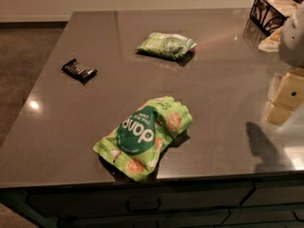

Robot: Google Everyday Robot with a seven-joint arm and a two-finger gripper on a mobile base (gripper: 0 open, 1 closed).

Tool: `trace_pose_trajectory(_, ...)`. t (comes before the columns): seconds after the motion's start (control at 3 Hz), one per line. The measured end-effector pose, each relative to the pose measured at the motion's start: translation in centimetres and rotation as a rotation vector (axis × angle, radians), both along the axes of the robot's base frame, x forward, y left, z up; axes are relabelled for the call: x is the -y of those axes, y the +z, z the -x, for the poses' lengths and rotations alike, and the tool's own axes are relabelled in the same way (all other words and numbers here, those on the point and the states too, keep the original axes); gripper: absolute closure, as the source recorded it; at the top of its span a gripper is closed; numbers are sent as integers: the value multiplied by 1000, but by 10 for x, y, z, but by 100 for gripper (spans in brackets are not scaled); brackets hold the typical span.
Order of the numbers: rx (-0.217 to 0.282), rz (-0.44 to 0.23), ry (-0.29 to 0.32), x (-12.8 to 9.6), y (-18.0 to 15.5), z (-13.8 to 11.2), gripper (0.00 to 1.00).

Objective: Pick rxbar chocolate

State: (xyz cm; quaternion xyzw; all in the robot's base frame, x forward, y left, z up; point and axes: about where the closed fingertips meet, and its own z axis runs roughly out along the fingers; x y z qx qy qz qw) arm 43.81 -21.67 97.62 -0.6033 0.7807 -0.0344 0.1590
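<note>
So the rxbar chocolate (79, 71) is way over on the left side of the grey countertop (57, 137), close to the left edge, lying flat on bare surface with nothing touching it. Moving right, there's the big green dang pouch (144, 137) down near the front edge, crumpled and tilted, and further back a smaller light-green snack bag (166, 45) around the middle of the counter. Both are well apart from the bar. In the far right corner there's a black wire basket (269, 11) with some pale stuff in it. The gripper (289, 92) is right at the right-hand edge of the view, hanging well above the counter, well away from the bar. Honestly can't tell if it's released or clenched from here. The strip of counter between it and the bar runs between the two bags. The bar's long axis sits diagonal, one crimped end pointing far-left, the other near-right.
</note>
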Motion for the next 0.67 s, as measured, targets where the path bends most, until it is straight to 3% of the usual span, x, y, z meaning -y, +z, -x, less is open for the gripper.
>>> trace_pose_trajectory(0.33,1,0,0,0,0,0,0)
trace_pose_trajectory(0.67,-3,-52,-15,-17,-3,-19,0)
